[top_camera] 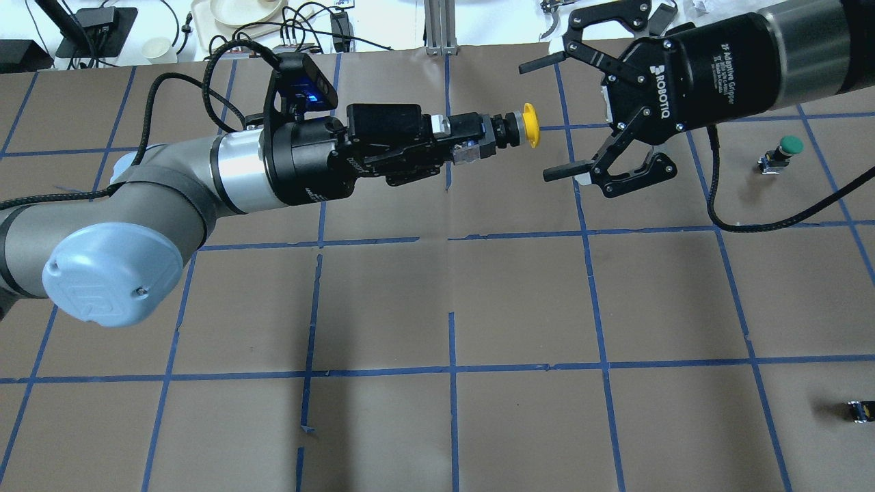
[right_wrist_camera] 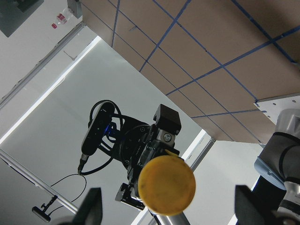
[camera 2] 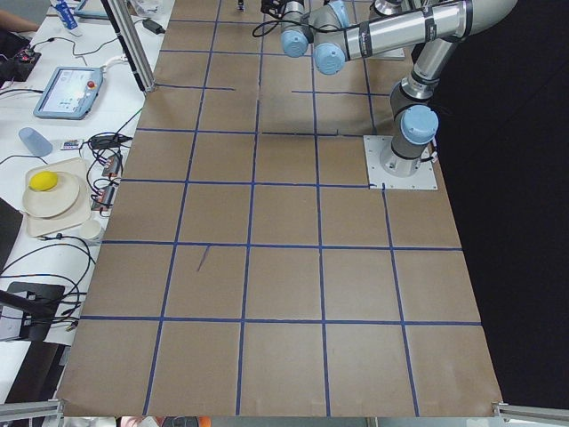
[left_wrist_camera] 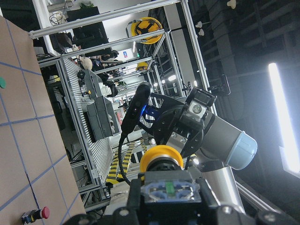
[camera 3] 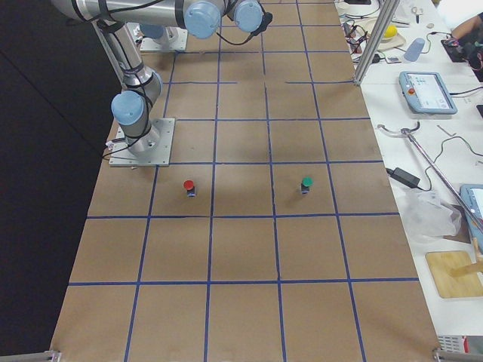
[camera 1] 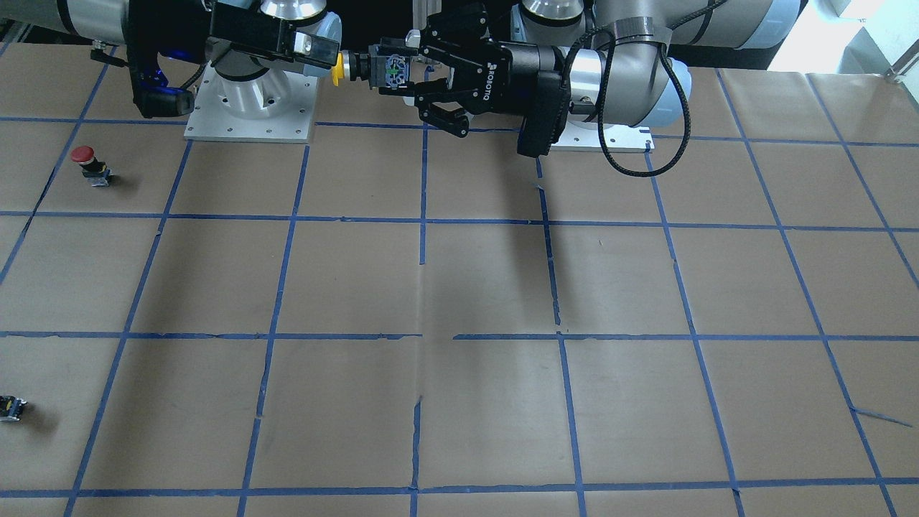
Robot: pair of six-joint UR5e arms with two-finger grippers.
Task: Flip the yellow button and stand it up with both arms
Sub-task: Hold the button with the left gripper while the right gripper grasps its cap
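Observation:
My left gripper (top_camera: 478, 140) is shut on the black-and-grey body of the yellow button (top_camera: 530, 125) and holds it level in the air, high above the table, cap pointing at my right gripper (top_camera: 540, 119). The right gripper is wide open just beyond the cap, one finger on each side, not touching. In the front view the cap (camera 1: 336, 68) sits between the left gripper (camera 1: 391, 72) and the right gripper (camera 1: 323, 54). The right wrist view looks straight at the cap (right_wrist_camera: 166, 185), its fingers (right_wrist_camera: 91, 206) apart. The left wrist view shows the button (left_wrist_camera: 161, 161) from behind.
A red-capped button (camera 1: 85, 161) stands on the brown paper table (camera 1: 459, 287) on my right side. A green-capped button (top_camera: 786, 147) stands further out. Cables and clutter lie beyond the far edge.

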